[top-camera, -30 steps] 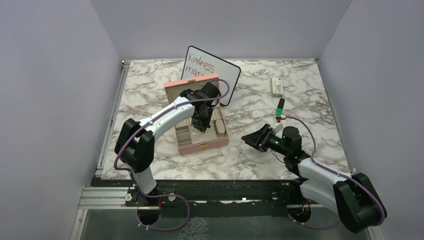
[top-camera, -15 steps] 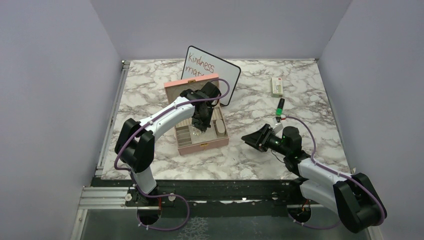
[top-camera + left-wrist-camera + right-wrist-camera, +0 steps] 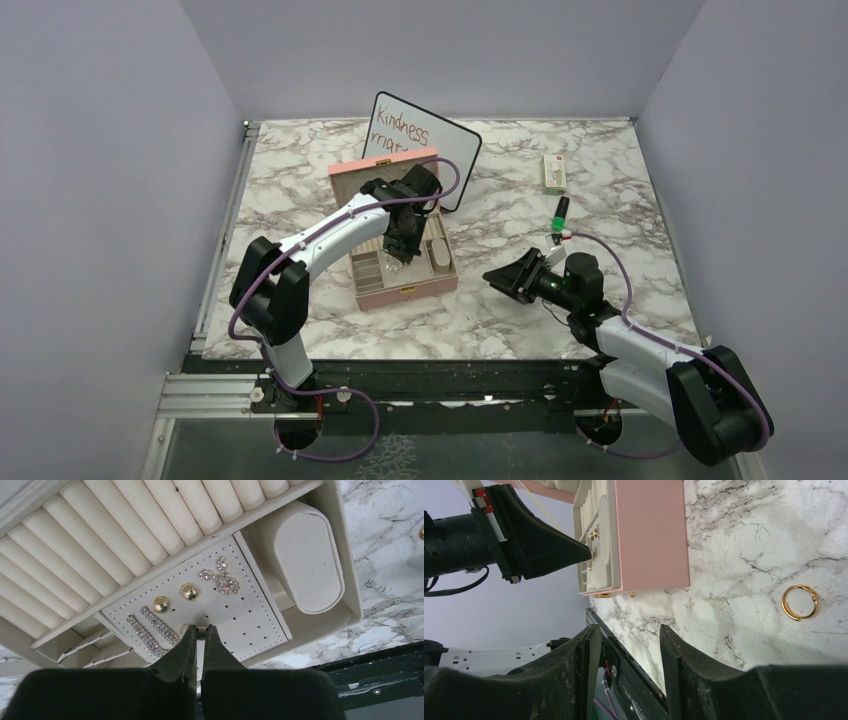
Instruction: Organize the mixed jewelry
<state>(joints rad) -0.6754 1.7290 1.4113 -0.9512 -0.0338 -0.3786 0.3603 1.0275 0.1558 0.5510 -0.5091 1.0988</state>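
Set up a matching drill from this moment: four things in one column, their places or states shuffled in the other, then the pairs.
Things:
1. left gripper
2. right gripper
3. gold ring
4. white-green packet

Places or states:
A. near the far edge of the table, beyond the green-capped marker
B. open, over the marble
C. shut, tips at the perforated earring pad inside the pink box
D. lying on bare marble, in the right wrist camera's view

Pairs: 1-C, 2-B, 3-D, 4-A
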